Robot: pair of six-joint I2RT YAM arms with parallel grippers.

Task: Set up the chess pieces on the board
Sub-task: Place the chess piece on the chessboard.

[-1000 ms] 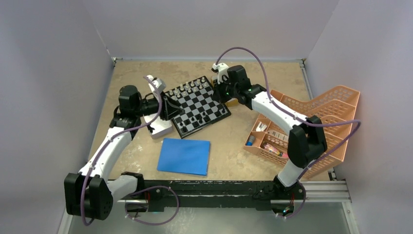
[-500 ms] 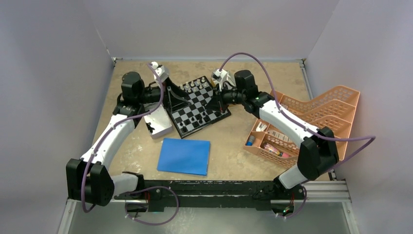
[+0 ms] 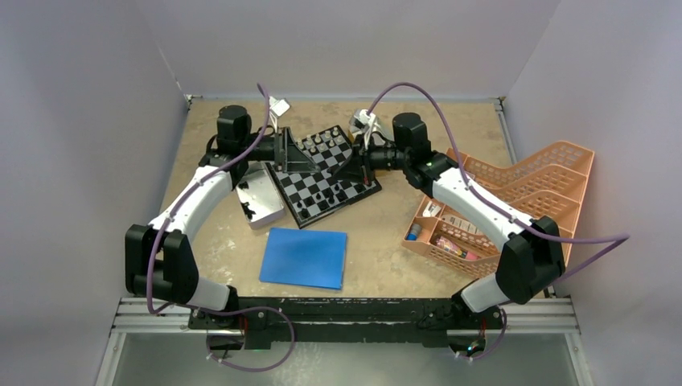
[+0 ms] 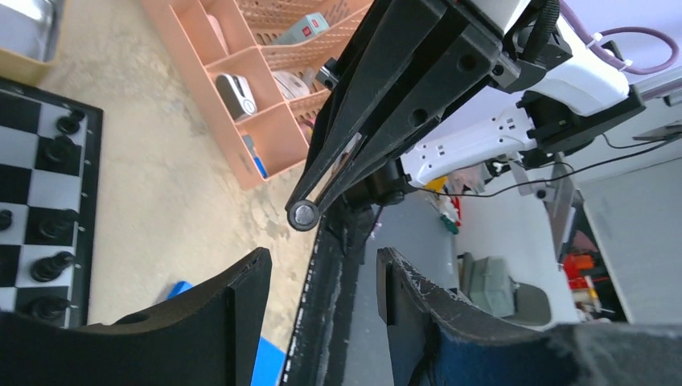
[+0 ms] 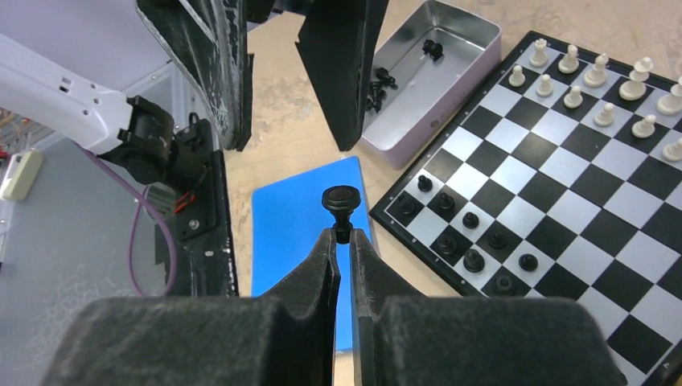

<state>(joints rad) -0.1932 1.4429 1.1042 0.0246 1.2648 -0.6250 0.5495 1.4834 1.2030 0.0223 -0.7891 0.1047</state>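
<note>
Your right claw (image 5: 343,238) is pinched tight on a black chess piece (image 5: 341,201). It grips the stem, and the round end pokes past the fingertips, in the air above the board (image 3: 310,181). Your left claw (image 4: 322,277) gapes wide and faces it, with the piece just beyond its tips. A second ago the arms sat at opposite edges of the board; both have since swung inward.

A blue sheet (image 3: 304,257) lies near the front edge of the desk (image 3: 378,241). A shiny tin (image 3: 259,199) sits nearer the left edge. An orange basket (image 3: 523,193) stands at the right edge.
</note>
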